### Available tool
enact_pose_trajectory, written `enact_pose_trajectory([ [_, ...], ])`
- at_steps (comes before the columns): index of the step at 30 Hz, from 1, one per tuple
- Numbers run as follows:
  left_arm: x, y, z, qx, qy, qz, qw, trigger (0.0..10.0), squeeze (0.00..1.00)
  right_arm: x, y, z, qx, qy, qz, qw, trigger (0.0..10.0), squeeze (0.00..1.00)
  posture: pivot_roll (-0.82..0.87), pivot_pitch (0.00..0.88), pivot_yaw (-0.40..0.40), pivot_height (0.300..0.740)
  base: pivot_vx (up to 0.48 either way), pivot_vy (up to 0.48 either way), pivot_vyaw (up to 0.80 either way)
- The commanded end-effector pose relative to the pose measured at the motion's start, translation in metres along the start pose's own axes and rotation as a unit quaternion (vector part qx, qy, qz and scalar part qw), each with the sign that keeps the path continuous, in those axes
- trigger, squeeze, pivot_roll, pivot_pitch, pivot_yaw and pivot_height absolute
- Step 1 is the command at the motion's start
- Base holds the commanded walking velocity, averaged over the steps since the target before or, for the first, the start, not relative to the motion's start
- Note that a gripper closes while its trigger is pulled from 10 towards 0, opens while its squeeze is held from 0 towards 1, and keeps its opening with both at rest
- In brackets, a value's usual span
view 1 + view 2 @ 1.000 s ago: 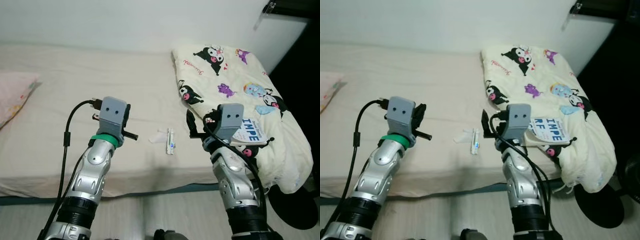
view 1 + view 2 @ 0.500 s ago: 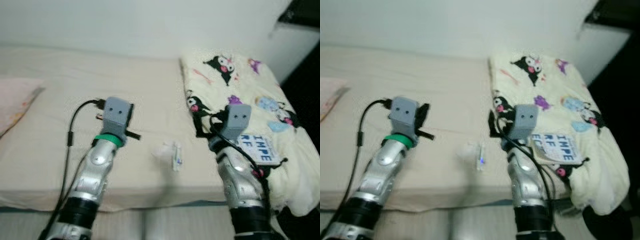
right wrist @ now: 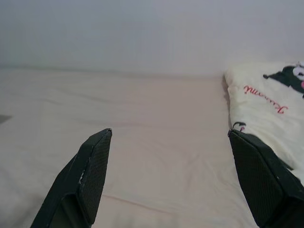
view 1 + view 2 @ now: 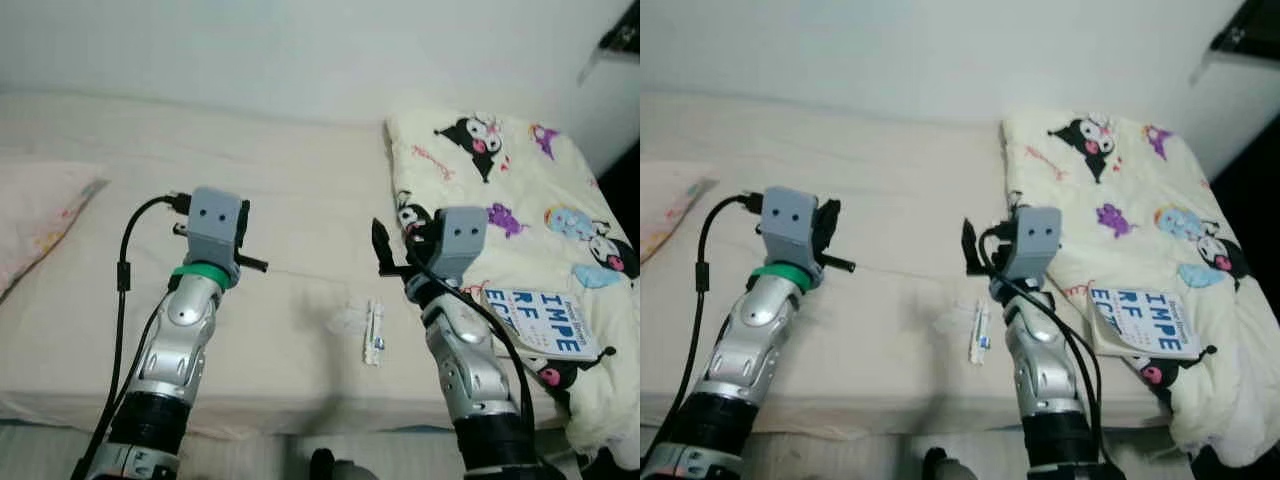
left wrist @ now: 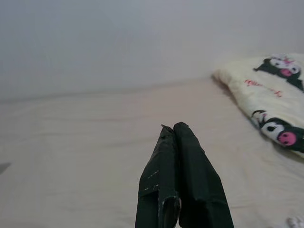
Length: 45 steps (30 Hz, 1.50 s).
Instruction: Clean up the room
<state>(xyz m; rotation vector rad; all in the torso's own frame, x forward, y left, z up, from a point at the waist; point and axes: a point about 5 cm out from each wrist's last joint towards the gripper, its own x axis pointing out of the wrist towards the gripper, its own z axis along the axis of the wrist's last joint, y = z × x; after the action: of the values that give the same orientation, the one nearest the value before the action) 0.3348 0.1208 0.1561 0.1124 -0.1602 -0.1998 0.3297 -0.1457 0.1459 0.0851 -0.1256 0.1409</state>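
A small white packet with blue print (image 4: 374,335) lies on the cream bed sheet (image 4: 300,190) beside a scrap of clear plastic (image 4: 347,320), between my two arms near the bed's front edge. A white booklet with blue letters (image 4: 541,321) rests on the cartoon-print blanket (image 4: 500,180) at the right. My left gripper (image 5: 172,127) hovers over the sheet left of the packet, fingers pressed together and holding nothing. My right gripper (image 3: 168,133) is raised just right of the packet, its fingers (image 3: 95,171) spread wide with nothing between them.
A pink patterned pillow (image 4: 35,220) lies at the bed's left end. A white wall (image 4: 300,50) runs behind the bed. A dark edge of furniture (image 4: 620,40) shows at the upper right. The bed's front edge (image 4: 300,425) is just below my arms.
The whole picture has shifted: the camera turned left, so the blanket and booklet sit further right and more pillow shows. Both arms keep much the same pose.
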Motion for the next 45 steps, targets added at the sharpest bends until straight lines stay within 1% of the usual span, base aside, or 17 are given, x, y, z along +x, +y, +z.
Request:
enact_pose_trajectory([
  [1,-0.002,-0.006,-0.002,-0.009,0.005,-0.010,1.000,10.0,0.00,-0.004,-0.004,-0.004,0.003,0.009,-0.008,1.000,10.0,0.00,-0.06,0.061,-0.024,0.740,0.000,0.000,0.00],
  [7,-0.003,-0.008,-0.003,-0.009,0.007,-0.013,1.000,10.0,0.00,-0.004,-0.003,-0.004,0.003,0.009,-0.007,1.000,10.0,0.00,-0.06,0.063,-0.021,0.740,0.000,0.000,0.00],
  [9,-0.006,-0.010,-0.007,0.003,0.013,-0.022,1.000,10.0,0.00,-0.003,-0.001,-0.006,0.005,0.011,-0.006,1.000,10.0,0.00,-0.06,0.064,-0.018,0.740,0.000,0.000,0.00],
  [14,-0.009,-0.012,-0.014,0.009,0.026,-0.030,0.999,10.0,0.00,-0.003,0.002,-0.008,0.008,0.013,-0.005,1.000,10.0,0.00,-0.05,0.065,-0.016,0.740,0.000,0.000,0.00],
  [15,-0.011,-0.012,-0.021,0.018,0.037,-0.034,0.999,10.0,0.00,-0.002,0.003,-0.008,0.009,0.013,-0.007,1.000,10.0,0.00,-0.05,0.062,-0.017,0.740,0.000,0.000,0.00],
  [16,-0.011,-0.012,-0.021,0.018,0.037,-0.034,0.999,10.0,0.00,-0.002,0.003,-0.008,0.009,0.013,-0.007,1.000,10.0,0.00,-0.05,0.062,-0.017,0.740,0.000,0.000,0.00],
  [18,-0.015,-0.013,-0.038,0.034,0.066,-0.039,0.997,10.0,0.00,0.001,0.004,-0.008,0.010,0.013,-0.011,1.000,10.0,0.00,-0.04,0.052,-0.015,0.740,0.000,0.000,0.00],
  [20,-0.017,-0.013,-0.045,0.038,0.077,-0.040,0.995,10.0,0.00,0.003,0.003,-0.007,0.010,0.011,-0.014,1.000,10.0,0.00,-0.03,0.051,-0.014,0.740,0.000,0.000,0.00],
  [30,-0.014,-0.013,-0.039,0.036,0.070,-0.040,0.996,10.0,0.00,0.007,0.001,-0.008,0.011,0.014,-0.019,1.000,10.0,0.00,-0.02,0.045,-0.004,0.735,0.000,0.000,0.00],
  [38,-0.008,-0.013,-0.034,0.034,0.056,-0.040,0.997,10.0,0.00,0.010,0.000,-0.008,0.009,0.013,-0.020,1.000,10.0,0.00,-0.03,0.062,-0.002,0.700,0.000,0.000,0.00],
  [45,-0.009,-0.016,-0.033,0.031,0.053,-0.044,0.997,10.0,0.00,0.010,-0.004,-0.006,0.006,0.010,-0.026,1.000,10.0,0.00,-0.04,0.081,0.004,0.675,0.000,0.000,0.00],
])
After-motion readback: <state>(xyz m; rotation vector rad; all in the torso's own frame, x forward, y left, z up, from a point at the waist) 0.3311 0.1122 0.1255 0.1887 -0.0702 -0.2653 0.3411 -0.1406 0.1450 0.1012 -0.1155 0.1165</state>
